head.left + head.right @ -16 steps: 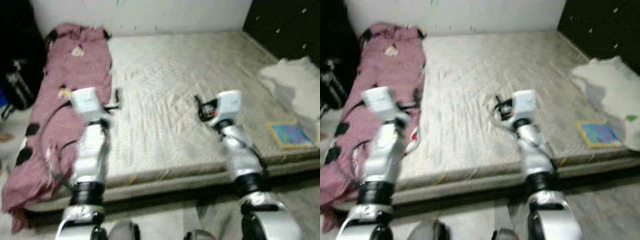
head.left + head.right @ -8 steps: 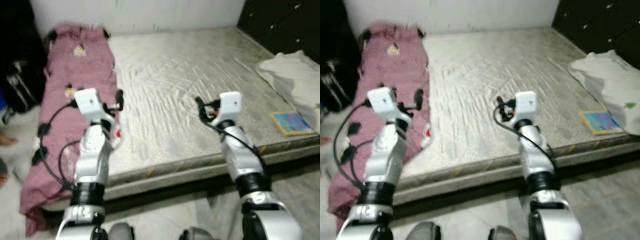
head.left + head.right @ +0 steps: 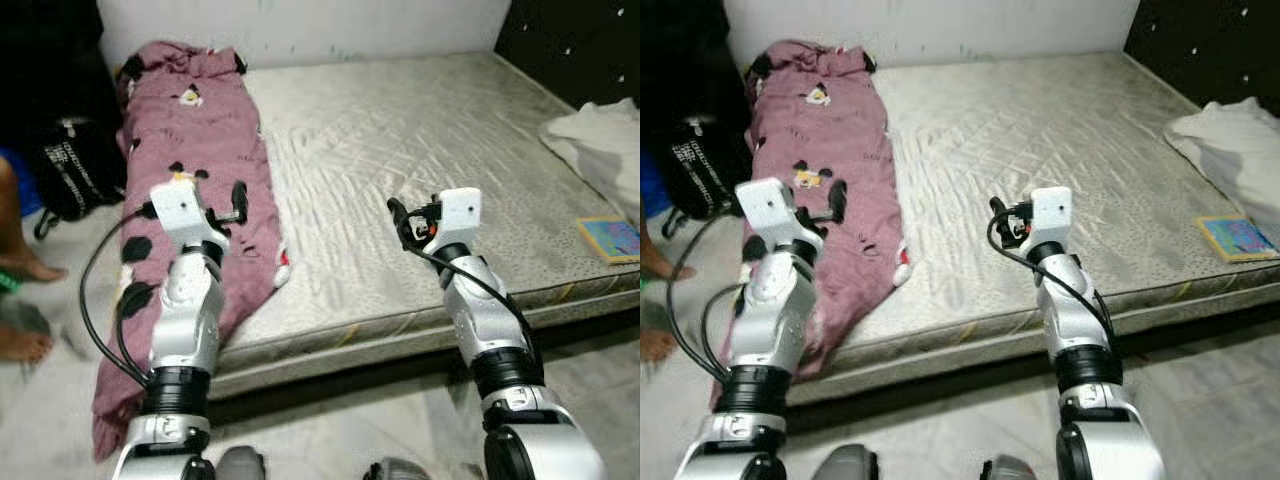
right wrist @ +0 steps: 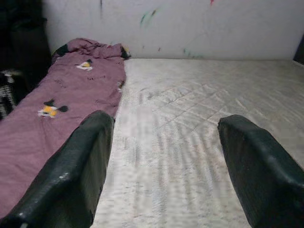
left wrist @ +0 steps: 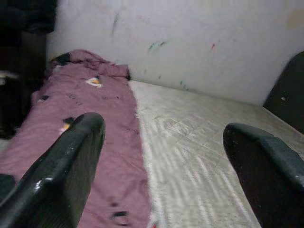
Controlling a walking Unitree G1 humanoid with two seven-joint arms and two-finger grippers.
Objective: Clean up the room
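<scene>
A mauve blanket (image 3: pixel 195 150) printed with cartoon mice lies along the left side of a bare grey mattress (image 3: pixel 400 140), its near end hanging over the front edge toward the floor. My left gripper (image 3: pixel 238 199) is raised over the blanket's middle. It is open with nothing between its fingers (image 5: pixel 71 156), and the blanket (image 5: pixel 80 109) stretches ahead of it. My right gripper (image 3: pixel 400 221) hovers above the mattress centre, open and empty, its fingers (image 4: pixel 80 166) pointing up the mattress (image 4: pixel 190 118).
A crumpled white cloth (image 3: pixel 600 135) lies at the mattress's right edge, with a colourful book (image 3: pixel 612 238) in front of it. A black bag (image 3: pixel 70 175) stands on the floor at left, beside a person's bare feet (image 3: pixel 25 300). A dark headboard (image 3: pixel 570 40) is at back right.
The camera has shifted, so the bed sits further right in the picture and a person's feet have come into view at left. Both arms hold the same raised pose.
</scene>
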